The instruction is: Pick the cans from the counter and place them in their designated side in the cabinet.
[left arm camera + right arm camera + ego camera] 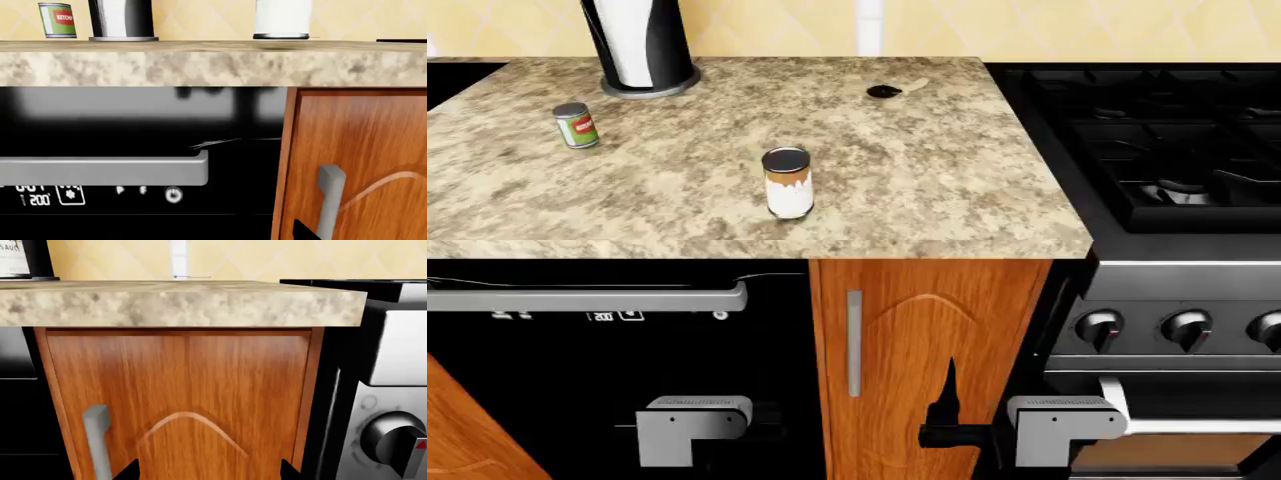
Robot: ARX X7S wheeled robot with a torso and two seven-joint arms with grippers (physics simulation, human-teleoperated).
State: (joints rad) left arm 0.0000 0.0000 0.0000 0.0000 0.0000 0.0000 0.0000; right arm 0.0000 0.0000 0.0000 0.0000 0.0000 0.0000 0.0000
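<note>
We hold the right end effector (950, 436), its jaws apart and empty, below the counter top, away from the white can (787, 183) on the counter (961, 160).

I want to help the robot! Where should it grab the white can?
Probably around the white can's round side, about mid-height, coming from the counter's front edge. It stands upright with bare counter all around, so jaws could close across its body.

On the surface (934, 190) stand 2 cans: 1 short green can (575, 126) and 1 taller white can (787, 183). There is 1 black paper towel holder (638, 45). Below sits 1 wooden cabinet door (928, 330) with 1 handle (854, 343). The stove front shows 3 knobs (1186, 329).
</note>
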